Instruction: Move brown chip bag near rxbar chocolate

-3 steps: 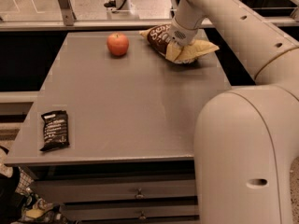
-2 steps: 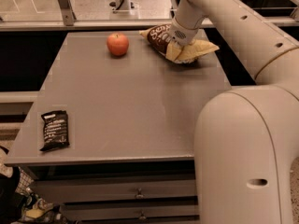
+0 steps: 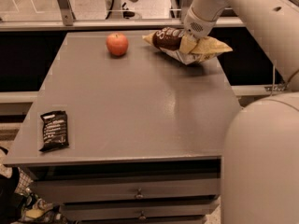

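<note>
Up at the one o'clock corner of the desk (image 3: 140,106), the gripper (image 3: 188,42) pinches the chip bag (image 3: 171,39). The chocolate bar (image 3: 54,130) lies at eight o'clock, well apart; an apple (image 3: 117,44) sits at eleven.

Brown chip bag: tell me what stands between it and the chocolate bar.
Nothing visible does. The gripper is at the chip bag on the table's far right; the chocolate bar lies at the near left corner. The apple sits left of the bag, off that diagonal.
</note>
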Motion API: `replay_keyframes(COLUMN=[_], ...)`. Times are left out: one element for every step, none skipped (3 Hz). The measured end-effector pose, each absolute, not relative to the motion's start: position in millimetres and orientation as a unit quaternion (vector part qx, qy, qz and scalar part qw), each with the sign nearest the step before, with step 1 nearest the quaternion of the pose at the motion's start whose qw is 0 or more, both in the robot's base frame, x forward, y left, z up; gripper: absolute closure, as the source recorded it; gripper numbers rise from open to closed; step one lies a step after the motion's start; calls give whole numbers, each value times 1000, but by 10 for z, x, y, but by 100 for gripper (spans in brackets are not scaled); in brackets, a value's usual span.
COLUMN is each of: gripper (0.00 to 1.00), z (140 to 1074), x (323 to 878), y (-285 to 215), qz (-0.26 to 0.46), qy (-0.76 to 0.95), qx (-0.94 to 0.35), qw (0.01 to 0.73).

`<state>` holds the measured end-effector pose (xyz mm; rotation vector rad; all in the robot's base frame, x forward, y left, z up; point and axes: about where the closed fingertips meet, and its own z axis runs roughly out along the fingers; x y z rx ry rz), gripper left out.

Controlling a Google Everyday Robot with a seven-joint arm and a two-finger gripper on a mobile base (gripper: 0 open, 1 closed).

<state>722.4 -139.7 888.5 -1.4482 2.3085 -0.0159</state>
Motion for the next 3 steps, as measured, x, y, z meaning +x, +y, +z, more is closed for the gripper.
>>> replay_keyframes(gripper=[100,100,100], z=[9238,9480,9781], x=[7019,6864,6630], y=[-1693,-1853,-1826], qz=[-24,-20,25], qy=[827,816,774], qx=[-511,-515,-556], qw=[235,261,302])
